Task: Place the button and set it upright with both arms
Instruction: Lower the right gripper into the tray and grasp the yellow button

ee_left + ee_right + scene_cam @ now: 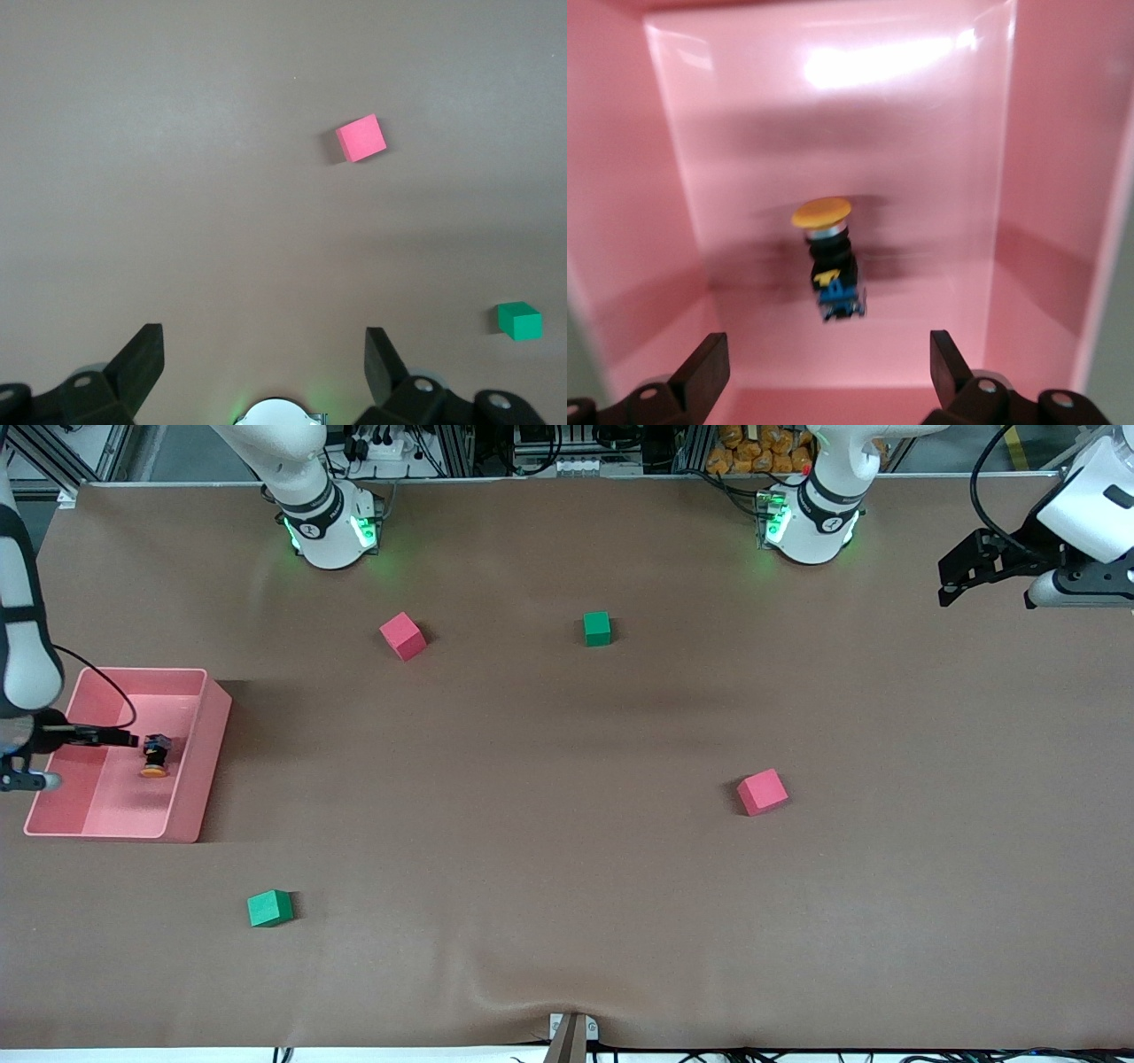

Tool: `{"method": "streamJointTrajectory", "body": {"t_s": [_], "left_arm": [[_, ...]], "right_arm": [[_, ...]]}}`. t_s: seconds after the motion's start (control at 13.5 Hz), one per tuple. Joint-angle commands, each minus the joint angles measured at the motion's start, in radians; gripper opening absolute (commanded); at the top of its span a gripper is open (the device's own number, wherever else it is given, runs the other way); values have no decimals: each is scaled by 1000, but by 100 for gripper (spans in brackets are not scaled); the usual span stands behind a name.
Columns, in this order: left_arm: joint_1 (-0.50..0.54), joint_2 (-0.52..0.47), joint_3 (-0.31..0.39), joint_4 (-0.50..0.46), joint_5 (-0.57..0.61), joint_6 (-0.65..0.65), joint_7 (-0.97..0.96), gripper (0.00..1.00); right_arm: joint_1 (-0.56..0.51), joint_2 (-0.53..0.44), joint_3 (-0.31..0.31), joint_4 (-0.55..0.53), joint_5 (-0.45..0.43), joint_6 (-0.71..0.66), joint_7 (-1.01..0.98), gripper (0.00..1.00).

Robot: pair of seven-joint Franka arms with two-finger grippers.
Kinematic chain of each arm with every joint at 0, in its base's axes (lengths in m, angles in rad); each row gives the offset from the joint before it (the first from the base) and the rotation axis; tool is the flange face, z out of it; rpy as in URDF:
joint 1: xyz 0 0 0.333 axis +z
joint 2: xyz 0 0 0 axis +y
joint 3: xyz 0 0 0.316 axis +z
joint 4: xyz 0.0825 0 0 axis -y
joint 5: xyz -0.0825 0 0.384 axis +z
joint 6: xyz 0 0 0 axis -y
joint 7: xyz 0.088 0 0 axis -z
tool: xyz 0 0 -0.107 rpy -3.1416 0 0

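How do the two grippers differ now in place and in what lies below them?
The right gripper hangs over the pink bin, with the button lying on its side below it. The left gripper waits above bare table at the left arm's end, with a red cube ahead and a green one off to the side. Both have open fingers and hold nothing.

Both arms are glossy white with black joint bands, their round bases (332,531) (811,527) glowing green beside small black markings, black cables trailing along the links, and each ends in a matte black two-finger gripper with visible screws.
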Motion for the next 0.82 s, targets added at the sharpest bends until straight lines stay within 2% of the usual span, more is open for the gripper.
{"method": "streamJointTrajectory", "body": {"t_s": [0.0, 0.37, 0.45, 0.67, 0.74], "left_arm": [[7, 5, -5, 18, -7, -3, 1, 100], [12, -1, 3, 24, -4, -3, 25, 100], [12, -1, 5, 27, -4, -3, 25, 100], [12, 2, 5, 26, -1, -3, 25, 100], [14, 2, 5, 24, -3, -3, 25, 100]], "right_arm": [[-2, 51, 22, 10, 34, 49, -19, 100], [-41, 147, 23, 21, 37, 188, -97, 100], [-48, 155, 23, 21, 39, 196, -111, 97], [-40, 155, 23, 21, 40, 190, -111, 6], [-31, 151, 23, 26, 39, 183, -106, 0]]}}
